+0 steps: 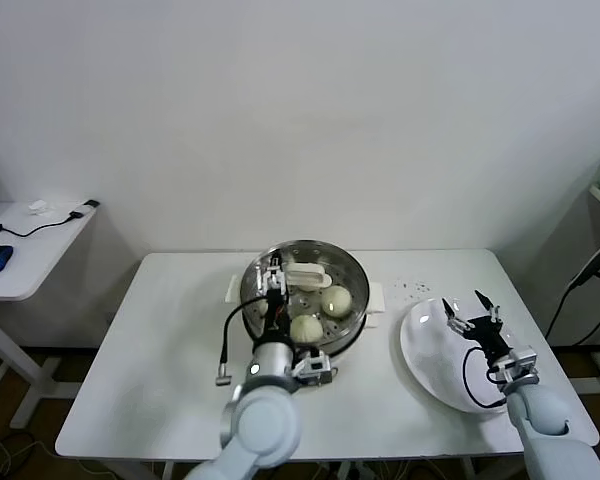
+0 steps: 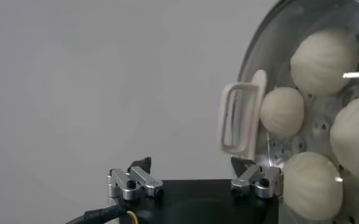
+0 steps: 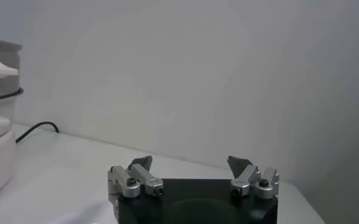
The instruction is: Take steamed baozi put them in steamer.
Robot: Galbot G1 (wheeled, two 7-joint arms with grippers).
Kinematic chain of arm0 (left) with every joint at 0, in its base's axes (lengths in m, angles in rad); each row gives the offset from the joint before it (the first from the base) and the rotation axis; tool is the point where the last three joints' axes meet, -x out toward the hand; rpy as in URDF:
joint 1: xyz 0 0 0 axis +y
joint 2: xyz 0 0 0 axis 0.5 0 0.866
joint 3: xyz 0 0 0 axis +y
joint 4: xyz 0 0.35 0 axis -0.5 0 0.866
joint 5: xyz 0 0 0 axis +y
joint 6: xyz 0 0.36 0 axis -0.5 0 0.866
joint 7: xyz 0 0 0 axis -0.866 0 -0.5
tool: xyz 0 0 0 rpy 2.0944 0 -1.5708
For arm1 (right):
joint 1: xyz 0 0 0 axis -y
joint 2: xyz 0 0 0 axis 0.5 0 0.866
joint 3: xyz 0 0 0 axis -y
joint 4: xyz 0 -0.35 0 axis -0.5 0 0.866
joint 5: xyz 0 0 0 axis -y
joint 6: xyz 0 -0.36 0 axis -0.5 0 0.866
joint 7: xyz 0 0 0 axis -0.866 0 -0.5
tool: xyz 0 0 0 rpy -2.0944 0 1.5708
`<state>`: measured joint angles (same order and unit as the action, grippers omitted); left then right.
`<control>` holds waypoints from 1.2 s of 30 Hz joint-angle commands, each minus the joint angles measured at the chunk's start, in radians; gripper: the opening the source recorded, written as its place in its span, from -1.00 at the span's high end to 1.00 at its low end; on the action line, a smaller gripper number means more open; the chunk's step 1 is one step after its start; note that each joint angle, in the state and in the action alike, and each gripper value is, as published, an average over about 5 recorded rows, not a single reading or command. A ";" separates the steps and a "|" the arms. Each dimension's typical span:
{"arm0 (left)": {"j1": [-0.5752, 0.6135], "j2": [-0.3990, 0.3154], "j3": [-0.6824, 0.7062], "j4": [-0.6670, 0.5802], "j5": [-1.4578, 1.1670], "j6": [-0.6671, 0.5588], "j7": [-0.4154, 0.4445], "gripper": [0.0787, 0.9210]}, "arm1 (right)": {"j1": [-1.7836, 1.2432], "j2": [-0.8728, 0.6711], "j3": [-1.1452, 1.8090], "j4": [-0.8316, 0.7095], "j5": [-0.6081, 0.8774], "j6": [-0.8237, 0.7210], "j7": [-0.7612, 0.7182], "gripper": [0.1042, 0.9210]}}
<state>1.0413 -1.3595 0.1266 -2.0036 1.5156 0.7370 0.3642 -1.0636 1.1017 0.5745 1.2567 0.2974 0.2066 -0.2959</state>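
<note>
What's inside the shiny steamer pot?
Four steamed baozi sit on the holed floor of the steamer. The open left gripper hangs over its near-left rim, hiding part of the floor in the head view.

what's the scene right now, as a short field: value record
buns: four in the steamer
plate: bare, at table's right side
left gripper: open, holding nothing, over steamer's left rim
right gripper: open, holding nothing, over plate
table: white
</note>
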 commanded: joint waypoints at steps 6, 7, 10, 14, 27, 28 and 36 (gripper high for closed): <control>0.280 0.195 -0.361 -0.221 -0.739 -0.222 -0.447 -0.77 | -0.041 -0.005 0.017 0.083 -0.028 -0.075 0.000 -0.76; 0.314 0.197 -0.422 -0.222 -0.808 -0.279 -0.458 -0.77 | -0.045 -0.004 0.020 0.089 -0.024 -0.078 0.000 -0.76; 0.431 0.189 -0.605 -0.222 -1.052 -0.451 -0.446 -0.77 | -0.056 0.002 0.029 0.104 -0.003 -0.079 0.004 -0.76; 0.538 0.118 -0.789 -0.218 -1.347 -0.605 -0.403 -0.77 | -0.071 0.010 0.038 0.129 0.006 -0.081 0.005 -0.76; 0.605 -0.133 -0.983 -0.064 -1.735 -0.789 -0.241 -0.77 | -0.123 0.033 0.051 0.218 0.002 -0.098 0.009 -0.76; 0.613 -0.138 -0.983 -0.051 -1.742 -0.802 -0.228 -0.77 | -0.126 0.034 0.051 0.222 0.002 -0.098 0.009 -0.76; 0.675 -0.131 -0.971 -0.005 -1.764 -0.853 -0.146 -0.77 | -0.151 0.038 0.051 0.233 0.004 -0.079 0.004 -0.76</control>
<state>1.6159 -1.4182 -0.7382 -2.0860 -0.0232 0.0959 0.1193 -1.1886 1.1360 0.6224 1.4565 0.2984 0.1198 -0.2897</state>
